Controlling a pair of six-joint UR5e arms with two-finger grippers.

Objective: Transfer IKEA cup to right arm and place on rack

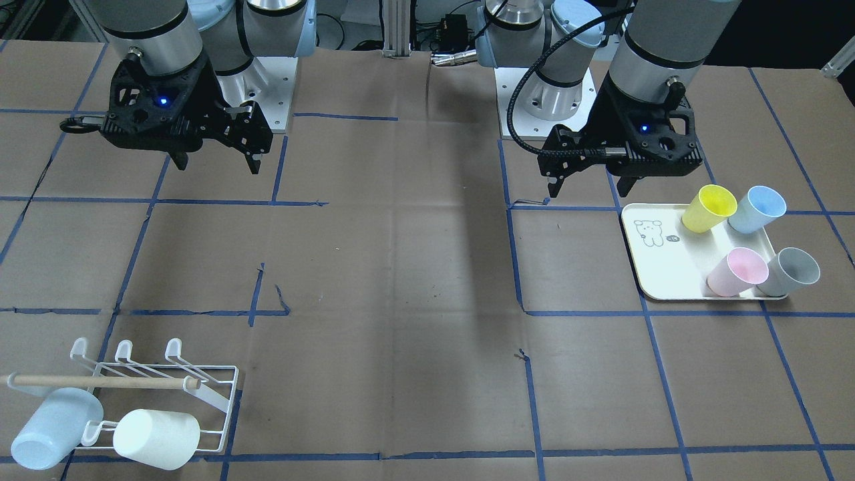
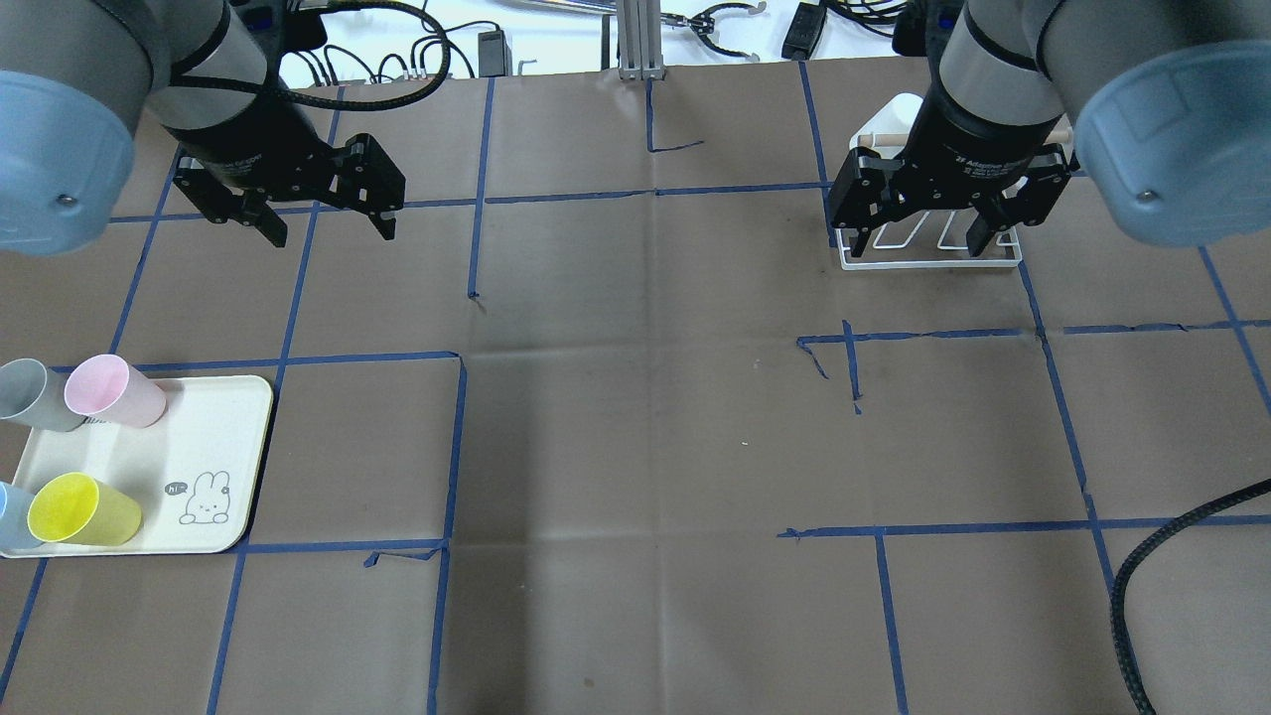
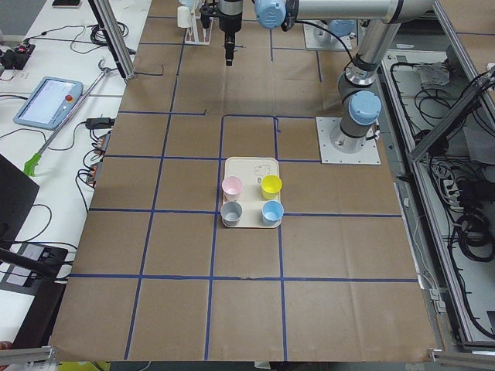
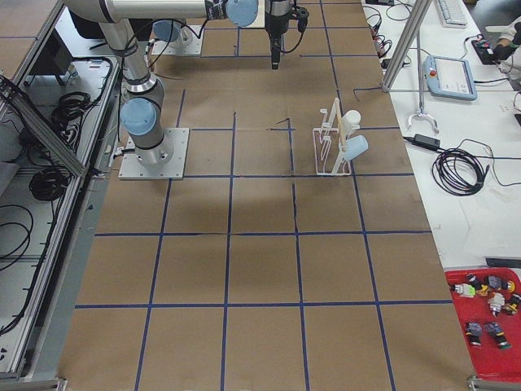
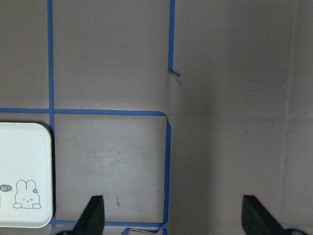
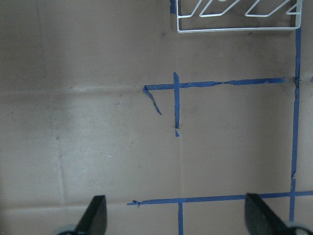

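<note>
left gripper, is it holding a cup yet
No, the left gripper hangs open and empty, well apart from the tray.

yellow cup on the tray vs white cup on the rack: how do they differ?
Colour: the yellow cup is bright yellow, the white cup off-white.
Place: the yellow cup sits on the cream tray, the white cup hangs on the wire rack.
Pose: the yellow cup stands upright, mouth up; the white cup is tipped on its side.
Shared: plain tapered shape, no handle, neither held.
</note>
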